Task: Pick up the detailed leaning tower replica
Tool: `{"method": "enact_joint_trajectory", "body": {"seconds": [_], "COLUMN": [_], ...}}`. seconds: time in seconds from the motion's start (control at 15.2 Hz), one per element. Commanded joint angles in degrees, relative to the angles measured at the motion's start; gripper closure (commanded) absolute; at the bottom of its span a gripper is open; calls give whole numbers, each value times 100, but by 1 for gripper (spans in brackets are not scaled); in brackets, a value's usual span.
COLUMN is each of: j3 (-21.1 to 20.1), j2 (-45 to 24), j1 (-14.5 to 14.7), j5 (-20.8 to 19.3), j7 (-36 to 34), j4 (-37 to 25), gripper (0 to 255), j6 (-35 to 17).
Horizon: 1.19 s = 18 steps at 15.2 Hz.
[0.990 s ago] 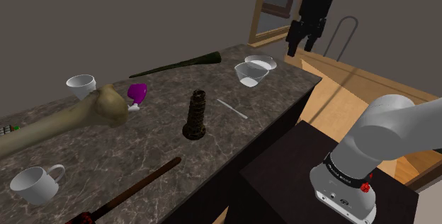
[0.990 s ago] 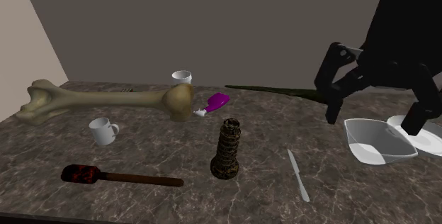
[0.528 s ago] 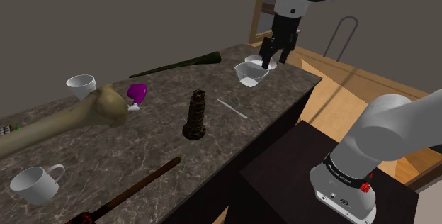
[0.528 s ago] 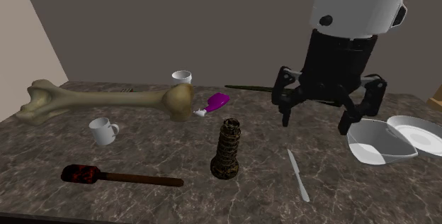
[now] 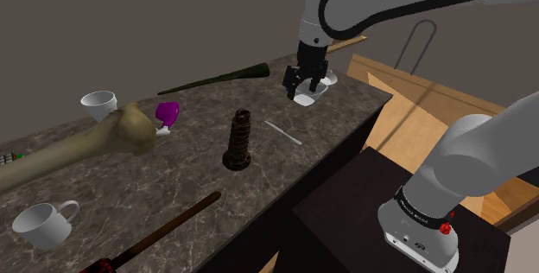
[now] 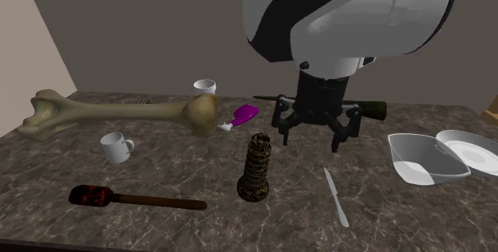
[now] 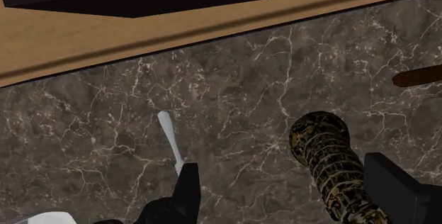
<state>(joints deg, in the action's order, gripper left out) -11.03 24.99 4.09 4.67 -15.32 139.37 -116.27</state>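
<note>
The leaning tower replica is a dark brown, ringed column standing upright near the middle of the marble counter. In the second exterior view the tower replica stands in front of the gripper, which hangs open above the counter a little behind it and to its right. In the shoulder view the gripper hovers by the white bowl, up and to the right of the tower. In the wrist view the tower lies close to one finger of the open gripper, untouched.
A white knife lies right of the tower. The bowl and a plate sit at the right end. A large bone, a mug, a purple object, a white cup and a dark-handled tool lie to the left.
The arm has swung in from beyond the counter's end, passed over the white bowl and come lower toward the tower. The fingers stayed open. Nothing on the counter moved.
</note>
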Motion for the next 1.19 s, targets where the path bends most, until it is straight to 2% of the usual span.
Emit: {"method": "enact_joint_trajectory", "body": {"seconds": [0.0, 0.4, 0.86, 1.12], "j3": [-146, -506, -715, -685], "j2": [-383, -1619, -3159, -3454], "j1": [23, 40, 171, 223], "j5": [-25, -340, -1128, -1306], "j7": [-158, -658, -1432, -1578], "j4": [-124, -587, -1490, -1524], "gripper": [0, 0, 0, 0], "j6": [-338, -1275, -2021, -2277]}}
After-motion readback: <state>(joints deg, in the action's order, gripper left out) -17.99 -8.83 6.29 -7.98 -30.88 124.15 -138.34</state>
